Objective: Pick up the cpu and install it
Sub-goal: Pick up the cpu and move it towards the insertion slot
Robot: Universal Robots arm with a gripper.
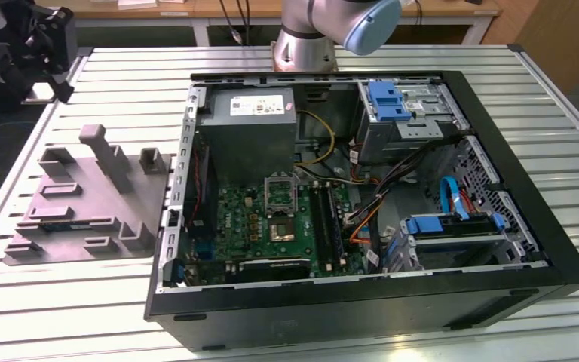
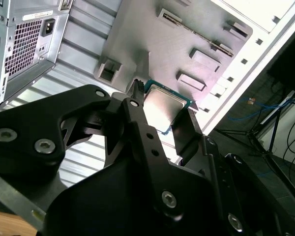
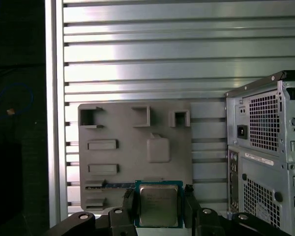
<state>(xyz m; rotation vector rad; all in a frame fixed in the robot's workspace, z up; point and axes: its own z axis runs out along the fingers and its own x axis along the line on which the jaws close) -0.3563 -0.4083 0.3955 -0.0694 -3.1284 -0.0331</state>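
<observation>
First wrist view: the gripper (image 3: 159,212) has its two black fingers (image 3: 129,204) pressed against opposite edges of the cpu (image 3: 158,204), whose metal top faces the camera; the chip hangs above the grey holder plate (image 3: 132,147) on the slatted table (image 3: 137,59); the computer case (image 3: 265,147) sits just beside that plate; in the exterior view the case (image 1: 370,309) lies open, on the exterior view's right of the plate (image 1: 78,204).

Black claw (image 2: 163,105), silver screws (image 2: 168,198), grey arm (image 1: 304,42), blue cap (image 1: 368,23)
</observation>
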